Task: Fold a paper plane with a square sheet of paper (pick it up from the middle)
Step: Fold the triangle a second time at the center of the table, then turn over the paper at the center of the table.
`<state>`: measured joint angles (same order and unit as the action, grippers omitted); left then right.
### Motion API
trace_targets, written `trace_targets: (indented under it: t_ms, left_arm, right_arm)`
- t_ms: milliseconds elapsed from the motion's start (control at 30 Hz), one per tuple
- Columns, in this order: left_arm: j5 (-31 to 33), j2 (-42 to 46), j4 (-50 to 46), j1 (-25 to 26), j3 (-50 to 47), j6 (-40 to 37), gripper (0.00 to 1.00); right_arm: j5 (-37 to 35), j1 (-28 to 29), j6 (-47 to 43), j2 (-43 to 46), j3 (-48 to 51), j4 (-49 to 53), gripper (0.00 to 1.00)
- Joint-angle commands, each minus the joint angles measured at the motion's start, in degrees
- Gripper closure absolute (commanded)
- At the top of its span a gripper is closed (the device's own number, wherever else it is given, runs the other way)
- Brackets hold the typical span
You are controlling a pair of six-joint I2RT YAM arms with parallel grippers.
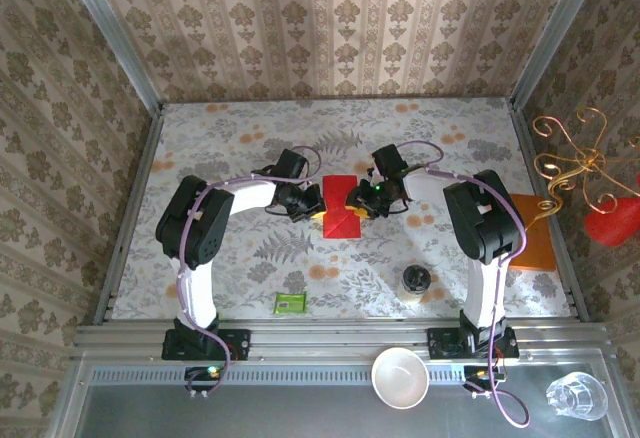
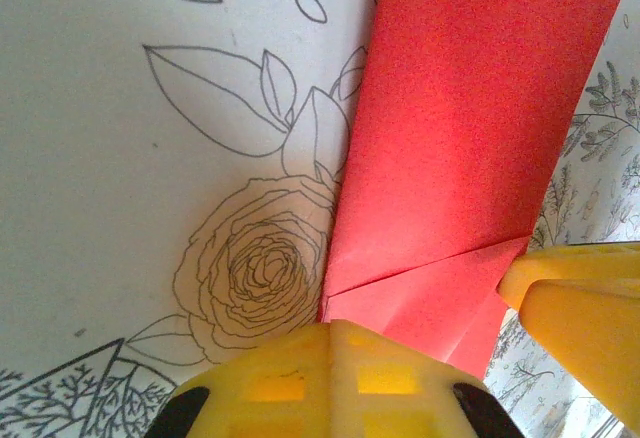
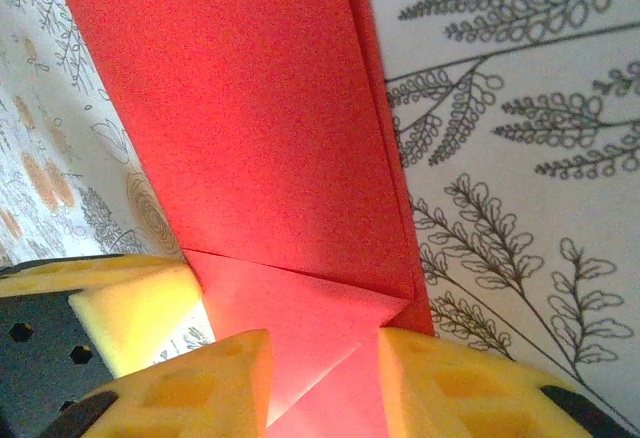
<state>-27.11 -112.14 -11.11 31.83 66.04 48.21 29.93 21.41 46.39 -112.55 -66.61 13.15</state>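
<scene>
The square sheet of paper (image 1: 341,209) lies mid-table, bright red and creased into a narrower shape with angled flaps. In the left wrist view the paper (image 2: 470,108) runs up to the right, and my left gripper (image 2: 332,343) is shut with its yellow tips at the paper's left edge. My left gripper (image 1: 311,208) sits just left of the sheet from above. My right gripper (image 1: 363,201) is at the sheet's right side. Its yellow fingers (image 3: 440,383) stand apart over a folded flap of the paper (image 3: 250,108), so the right gripper (image 3: 325,373) is open.
An orange pad (image 1: 530,233) lies at the right edge of the table. A green packet (image 1: 290,304) and a small jar (image 1: 416,282) sit near the front. A white bowl (image 1: 400,376) and a glass (image 1: 575,395) rest on the front ledge.
</scene>
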Motion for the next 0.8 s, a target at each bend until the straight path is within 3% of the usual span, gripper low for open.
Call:
trace_targets:
  t_ms: [0,767]
  left_arm:
    - [1.1,-2.2,-1.8,-0.2,-1.3,1.1,1.00]
    - [0.4,-2.8,-1.6,-0.2,-1.2,2.5,1.00]
  right_arm:
    - [-1.8,-0.1,2.4,0.8,1.8,0.7,0.64]
    - [-2.1,0.7,6.2,2.6,2.9,0.8,0.70]
